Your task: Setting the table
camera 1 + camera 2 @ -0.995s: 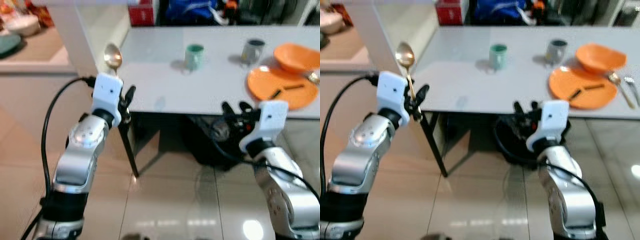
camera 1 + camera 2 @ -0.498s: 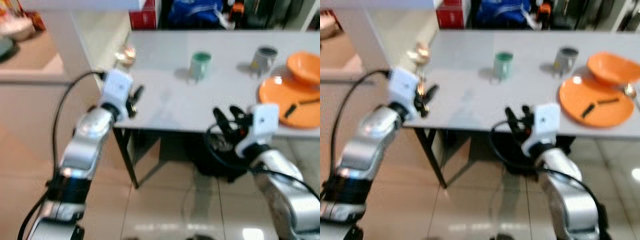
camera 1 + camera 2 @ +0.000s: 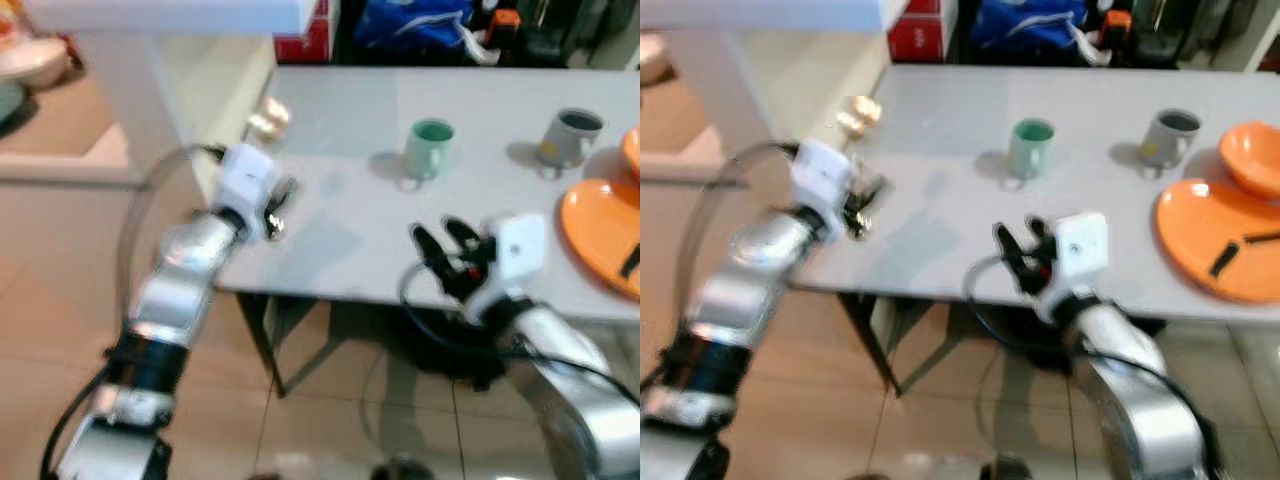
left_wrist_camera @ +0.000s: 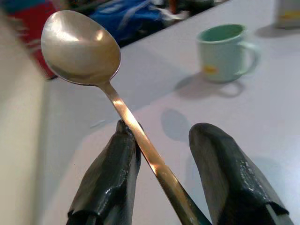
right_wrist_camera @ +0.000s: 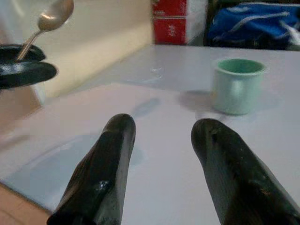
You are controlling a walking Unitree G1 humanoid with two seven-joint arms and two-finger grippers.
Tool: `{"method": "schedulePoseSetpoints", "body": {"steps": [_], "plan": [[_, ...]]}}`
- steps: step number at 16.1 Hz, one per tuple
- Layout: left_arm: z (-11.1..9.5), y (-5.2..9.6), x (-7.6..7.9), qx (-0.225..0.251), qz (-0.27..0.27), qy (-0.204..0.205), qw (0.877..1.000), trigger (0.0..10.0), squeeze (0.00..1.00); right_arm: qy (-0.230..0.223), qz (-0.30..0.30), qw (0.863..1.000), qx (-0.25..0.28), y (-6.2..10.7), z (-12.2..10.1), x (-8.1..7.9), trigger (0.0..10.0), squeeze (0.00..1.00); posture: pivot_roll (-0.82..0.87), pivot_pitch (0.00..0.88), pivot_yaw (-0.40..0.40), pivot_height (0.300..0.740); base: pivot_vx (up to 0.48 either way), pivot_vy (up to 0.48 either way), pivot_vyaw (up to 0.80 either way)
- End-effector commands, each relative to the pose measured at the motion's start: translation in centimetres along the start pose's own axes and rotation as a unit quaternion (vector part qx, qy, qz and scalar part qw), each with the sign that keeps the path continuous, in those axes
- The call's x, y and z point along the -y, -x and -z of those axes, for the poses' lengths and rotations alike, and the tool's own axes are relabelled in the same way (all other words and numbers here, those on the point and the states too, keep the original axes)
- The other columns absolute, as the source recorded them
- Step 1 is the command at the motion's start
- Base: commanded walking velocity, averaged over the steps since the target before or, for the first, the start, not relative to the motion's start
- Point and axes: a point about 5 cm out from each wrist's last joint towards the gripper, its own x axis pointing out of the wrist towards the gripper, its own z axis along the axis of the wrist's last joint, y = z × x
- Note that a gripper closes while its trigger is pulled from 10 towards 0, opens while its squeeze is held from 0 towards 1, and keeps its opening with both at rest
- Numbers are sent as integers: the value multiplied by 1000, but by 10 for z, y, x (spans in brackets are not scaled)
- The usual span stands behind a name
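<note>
My left gripper (image 3: 272,205) has a gold spoon (image 3: 268,118) between its parted fingers, bowl end up, over the near left corner of the white table (image 3: 340,245). In the left wrist view the spoon (image 4: 82,49) has its handle against one black finger (image 4: 112,180). My right gripper (image 3: 440,250) is open and holds nothing, just above the table's front edge. A green mug (image 3: 430,148) and a grey mug (image 3: 572,135) stand further back. An orange plate (image 3: 1220,235) with a dark utensil (image 3: 1225,258) and an orange bowl (image 3: 1252,158) sit at the right.
A beige counter (image 3: 60,150) with dishes stands to the left of the table. A red box (image 3: 305,40) and a blue bag (image 3: 420,22) lie beyond the far edge. A dark object (image 3: 440,350) sits under the table on the tiled floor.
The camera has moved closer to the table. Both grippers, earlier in front of its edge, now reach over the tabletop. The spoon stays in the left gripper.
</note>
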Motion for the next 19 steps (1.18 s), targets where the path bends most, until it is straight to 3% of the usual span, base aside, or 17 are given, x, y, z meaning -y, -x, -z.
{"method": "schedulePoseSetpoints", "body": {"steps": [1, 4, 7, 11, 13, 16, 19], "plan": [[8, 3, -8, -27, -7, 2, 1000, 10000, 0, -1, -13, 1000, 10, -1, -5, -4, 10000, 0, 32, 87, 30, 740, 0, 0, 0], [14, 2, -15, -53, -11, 48, 997, 10000, 0, -22, -40, 999, 5, -8, -7, -6, 10000, 0, 38, 76, 15, 740, 0, 0, 0], [19, -5, -13, -62, 10, 61, 996, 10000, 0, -25, -85, 996, -4, -7, -8, -15, 10000, 0, 29, 85, -1, 740, 0, 0, 0], [25, -14, -13, -72, 34, 40, 996, 10000, 0, -25, -102, 994, -17, 3, -7, -24, 10000, 0, -10, 129, 15, 740, 0, 0, 0], [24, -25, -13, -62, 47, 28, 997, 10000, 0, -16, -100, 995, -14, 11, -8, -28, 10000, 0, -31, 154, 31, 740, 0, 0, 0], [18, -39, -4, -44, 73, 41, 996, 10000, 0, -1, -89, 996, -7, 16, -10, -30, 10000, 0, -53, 173, 50, 740, 0, 0, 0], [13, -57, 18, -42, 99, 77, 991, 10000, 0, 12, -75, 997, -20, 21, -7, -30, 10000, 0, -70, 175, 57, 740, 0, 0, 0]]}}
